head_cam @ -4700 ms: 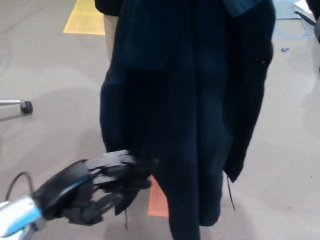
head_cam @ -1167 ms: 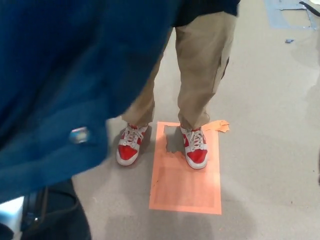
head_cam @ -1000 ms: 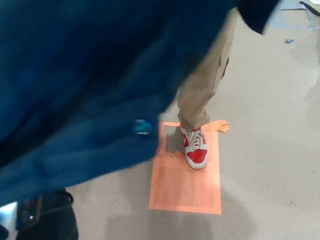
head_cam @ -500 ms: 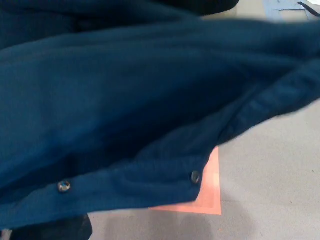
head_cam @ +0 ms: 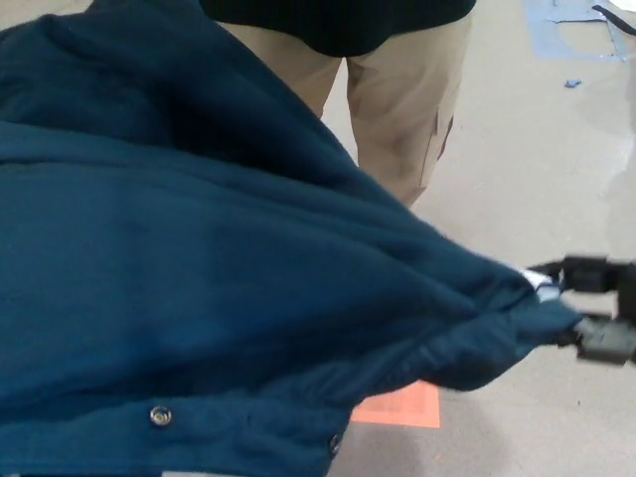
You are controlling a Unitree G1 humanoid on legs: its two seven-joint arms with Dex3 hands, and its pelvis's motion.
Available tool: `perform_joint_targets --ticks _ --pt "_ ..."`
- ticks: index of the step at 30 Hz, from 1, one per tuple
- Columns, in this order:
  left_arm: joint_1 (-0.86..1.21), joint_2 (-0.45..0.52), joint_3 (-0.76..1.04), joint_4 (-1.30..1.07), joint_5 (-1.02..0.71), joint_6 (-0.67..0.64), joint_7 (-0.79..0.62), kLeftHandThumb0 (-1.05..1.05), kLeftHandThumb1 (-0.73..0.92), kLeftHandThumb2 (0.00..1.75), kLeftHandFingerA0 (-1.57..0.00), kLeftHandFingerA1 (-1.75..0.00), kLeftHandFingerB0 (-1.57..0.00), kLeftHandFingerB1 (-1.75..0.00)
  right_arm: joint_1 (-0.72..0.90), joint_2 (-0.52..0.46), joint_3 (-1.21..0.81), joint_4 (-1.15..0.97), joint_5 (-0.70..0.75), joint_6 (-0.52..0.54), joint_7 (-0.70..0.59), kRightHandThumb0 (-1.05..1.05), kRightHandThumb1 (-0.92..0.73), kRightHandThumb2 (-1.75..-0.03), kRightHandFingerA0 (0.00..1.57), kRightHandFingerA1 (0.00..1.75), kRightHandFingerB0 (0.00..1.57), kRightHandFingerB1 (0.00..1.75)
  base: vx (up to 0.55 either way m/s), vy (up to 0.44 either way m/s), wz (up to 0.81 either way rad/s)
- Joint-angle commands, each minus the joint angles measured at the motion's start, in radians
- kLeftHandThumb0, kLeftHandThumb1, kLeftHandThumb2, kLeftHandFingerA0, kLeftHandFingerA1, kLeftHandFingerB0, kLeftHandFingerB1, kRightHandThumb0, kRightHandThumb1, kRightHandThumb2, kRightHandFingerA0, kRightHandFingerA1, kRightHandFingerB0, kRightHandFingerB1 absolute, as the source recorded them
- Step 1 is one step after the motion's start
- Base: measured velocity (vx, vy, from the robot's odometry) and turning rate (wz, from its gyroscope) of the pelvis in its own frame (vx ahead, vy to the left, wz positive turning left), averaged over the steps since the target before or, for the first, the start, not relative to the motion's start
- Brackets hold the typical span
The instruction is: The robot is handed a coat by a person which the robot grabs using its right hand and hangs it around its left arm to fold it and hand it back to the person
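Note: the navy coat (head_cam: 199, 278) fills your view, a matte, heavy cloth in broad soft folds, with two round metal snaps (head_cam: 159, 415) on its lower hem. Its right corner tapers into the right hand (head_cam: 601, 310), whose black fingers pinch it. The white tag (head_cam: 540, 283) there is unreadable. The grey floor (head_cam: 556, 149) is open on the right, beside the person's khaki trousers (head_cam: 397, 109).

You have a bare grey-beige floor (head_cam: 537, 169) under even light. An orange patch (head_cam: 402, 405) lies on it. Far beyond that patch, to its right, are a blue patch (head_cam: 566, 25) and a small blue scrap (head_cam: 571, 82).
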Motion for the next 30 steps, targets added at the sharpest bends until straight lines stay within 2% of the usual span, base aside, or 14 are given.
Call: perform_joint_targets --ticks 1,8,9,12,13,15,18,19,20,22,23,27,28,30 --pt "-0.016 0.060 0.002 -0.009 0.007 -0.018 -0.001 -0.80 0.67 1.05 -0.05 -0.40 -0.05 -0.36 -0.034 -0.128 0.166 0.438 -0.201 -0.215 0.053 -0.93 -0.59 -0.90 0.00 0.00 0.00 0.00 0.00 0.000 0.00" --pt "-0.023 0.063 -0.005 -0.014 0.010 -0.029 -0.016 -0.90 0.74 1.07 -0.03 -0.38 -0.02 -0.37 -0.085 -0.122 -0.025 0.612 0.028 -0.222 0.154 -0.88 -0.59 -0.86 0.00 0.00 0.00 0.00 0.00 0.000 0.00" --pt "-0.022 0.062 -0.007 -0.017 0.011 -0.032 -0.019 -0.86 0.71 1.05 -0.09 -0.42 -0.09 -0.41 -0.086 -0.126 -0.076 0.624 0.080 -0.220 0.195 -0.87 -0.63 -0.86 0.00 0.00 0.00 0.01 0.00 0.000 0.00" --pt "-0.019 0.058 -0.009 -0.022 0.009 -0.032 -0.033 -0.92 0.76 1.07 -0.02 -0.38 -0.05 -0.39 -0.112 -0.134 -0.232 0.690 0.220 -0.133 0.314 -0.87 -0.56 -0.84 0.00 0.00 0.00 0.01 0.00 0.000 0.00" --pt "-0.019 0.053 -0.003 -0.025 -0.001 -0.029 -0.040 -0.83 0.70 1.05 -0.05 -0.40 -0.05 -0.40 -0.123 -0.147 -0.314 0.719 0.290 -0.086 0.405 -0.92 -0.56 -0.88 0.00 0.00 0.00 0.00 0.00 0.000 0.00" --pt "-0.018 0.047 -0.003 -0.030 -0.002 -0.027 -0.032 -0.92 0.75 1.05 -0.05 -0.40 -0.06 -0.39 -0.140 -0.174 -0.361 0.753 0.313 -0.062 0.527 -0.95 -0.57 -0.91 0.00 0.00 0.00 0.00 0.00 0.000 0.00" --pt "-0.016 0.045 -0.002 -0.034 -0.003 -0.022 -0.030 -0.77 0.67 1.04 -0.05 -0.41 -0.05 -0.39 -0.153 -0.201 -0.391 0.778 0.318 -0.031 0.639 -0.95 -0.53 -0.89 0.00 0.00 0.00 0.00 0.00 0.000 0.00" --pt "-0.016 0.044 -0.002 -0.034 -0.003 -0.023 -0.030 -0.79 0.86 0.67 -0.13 -0.28 -0.12 -0.27 -0.154 -0.209 -0.395 0.783 0.315 -0.028 0.664 -0.91 -0.48 -0.84 0.00 0.00 0.00 0.00 0.00 0.000 0.00" --pt "-0.016 0.044 -0.002 -0.034 -0.003 -0.024 -0.030 -0.79 0.86 0.67 -0.13 -0.28 -0.12 -0.26 -0.156 -0.213 -0.397 0.788 0.312 -0.027 0.682 -0.91 -0.56 -0.57 0.00 0.00 0.00 0.00 0.00 0.000 0.00" --pt "-0.018 0.047 -0.001 -0.031 -0.003 -0.025 -0.032 -0.80 0.86 0.67 -0.12 -0.26 -0.11 -0.26 -0.161 -0.229 -0.392 0.793 0.293 -0.037 0.720 -0.91 -0.52 -0.56 0.00 0.00 0.00 0.00 0.00 0.000 0.00" --pt "-0.017 0.049 0.000 -0.032 -0.004 -0.026 -0.035 -0.81 0.86 0.67 -0.12 -0.26 -0.12 -0.26 -0.164 -0.230 -0.394 0.795 0.287 -0.038 0.702 -0.86 -0.45 -0.84 0.00 0.00 0.00 0.00 0.00 0.000 0.00" --pt "-0.012 0.051 0.000 -0.034 -0.004 -0.031 -0.042 -0.80 0.86 0.67 -0.12 -0.27 -0.12 -0.26 -0.158 -0.206 -0.412 0.781 0.267 -0.109 0.560 -0.92 -0.67 -0.97 0.00 0.01 0.00 0.00 0.00 0.000 0.00" --pt "-0.006 0.051 -0.005 -0.037 0.000 -0.036 -0.042 -0.80 0.87 0.67 -0.13 -0.28 -0.12 -0.27 -0.150 -0.182 -0.399 0.766 0.233 -0.155 0.441 -0.98 -0.88 -1.13 0.00 0.04 0.00 0.00 0.00 0.000 0.00" --pt "0.002 0.048 -0.009 -0.044 0.003 -0.038 -0.045 -0.80 0.87 0.67 -0.13 -0.28 -0.12 -0.27 -0.135 -0.141 -0.387 0.755 0.188 -0.219 0.295 -0.97 -0.87 -1.12 0.00 0.05 0.00 0.00 0.00 0.000 0.00"
